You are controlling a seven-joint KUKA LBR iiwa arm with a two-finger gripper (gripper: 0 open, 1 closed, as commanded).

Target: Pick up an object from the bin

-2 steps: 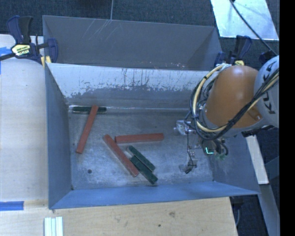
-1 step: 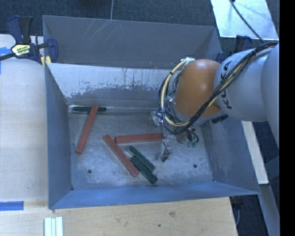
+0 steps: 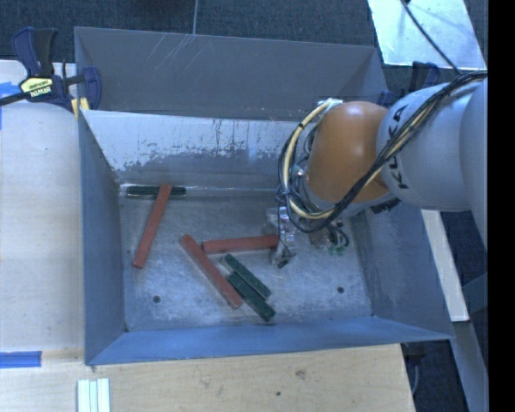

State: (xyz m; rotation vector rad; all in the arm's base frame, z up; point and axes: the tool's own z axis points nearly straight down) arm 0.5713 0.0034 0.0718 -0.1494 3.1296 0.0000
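My gripper [image 3: 283, 249] hangs low over the bin floor, right of the middle, under the orange wrist cover. Its tip is at the right end of a flat red stick [image 3: 238, 245] that lies crosswise; I cannot tell whether it touches the stick. A second red stick [image 3: 210, 270] runs diagonally from that one's left end toward the front. Two dark green sticks [image 3: 250, 288] lie side by side just below the gripper, slanting to the front right.
A third red stick [image 3: 152, 226] lies slanted on the left of the floor. A thin dark green rod [image 3: 154, 192] lies along the foot of the back wall. A small green object [image 3: 337, 242] shows under the arm, right of the gripper.
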